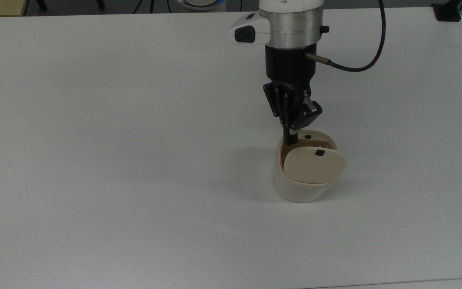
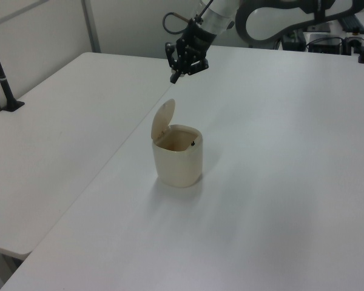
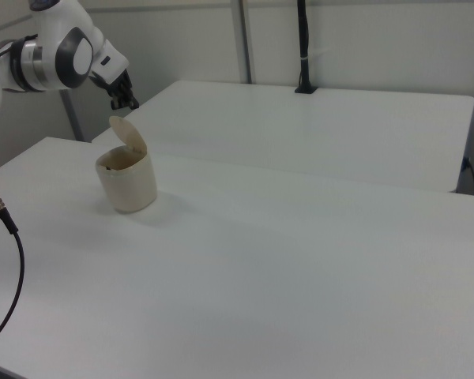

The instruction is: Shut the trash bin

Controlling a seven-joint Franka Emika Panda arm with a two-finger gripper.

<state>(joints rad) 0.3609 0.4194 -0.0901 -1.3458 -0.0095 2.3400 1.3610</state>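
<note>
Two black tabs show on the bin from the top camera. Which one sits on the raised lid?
The lower one in the top view, on the beige lid. The other tab sits on the bin's far rim, beside the gripper.

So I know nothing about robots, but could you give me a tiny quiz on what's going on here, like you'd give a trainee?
1. True or false: the lid of the trash bin is shut flat on the rim.
2. In the left view, where is the gripper relative to the lid? A) above it, not touching B) inside the bin C) resting on the table
3. Fill in: the gripper's fingers are ____ (open/shut).

Key
1. False: the lid stands up and the brownish inside shows.
2. A
3. Shut: in the top view the gripper ends in one narrow tip.
</note>
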